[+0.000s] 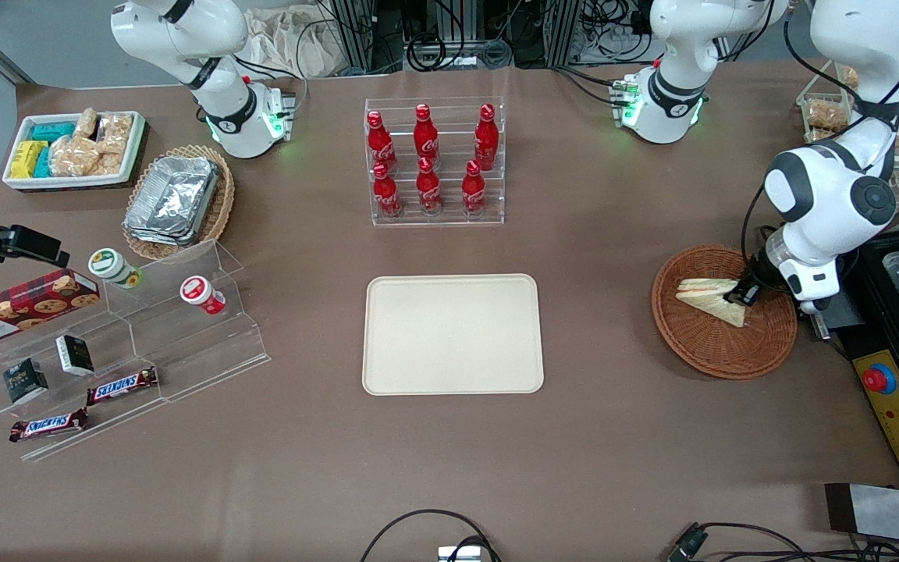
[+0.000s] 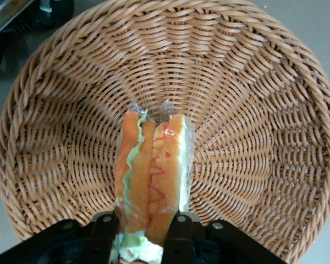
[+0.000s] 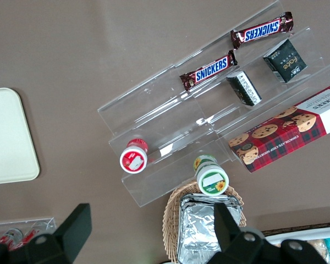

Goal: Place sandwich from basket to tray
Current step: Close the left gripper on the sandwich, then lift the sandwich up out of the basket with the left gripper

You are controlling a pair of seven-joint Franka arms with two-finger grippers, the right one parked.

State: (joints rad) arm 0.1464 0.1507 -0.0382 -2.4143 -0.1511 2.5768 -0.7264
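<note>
My front camera looks down over the whole table [image 1: 613,437], while my left wrist camera sits close above the basket [image 1: 723,343], which both views share.

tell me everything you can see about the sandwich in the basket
The sandwich is a triangular wedge of pale white bread in clear plastic wrap, with orange and green filling and a red squiggle showing at its cut edge. It lies in the round reddish-brown wicker basket, resting on the weave, nearer the rim toward the robot bases. The left arm's tool is at the wedge's wide end, its black fingers closed on either side of the cut edge. The sandwich is not yet lifted clear of the basket.
</note>
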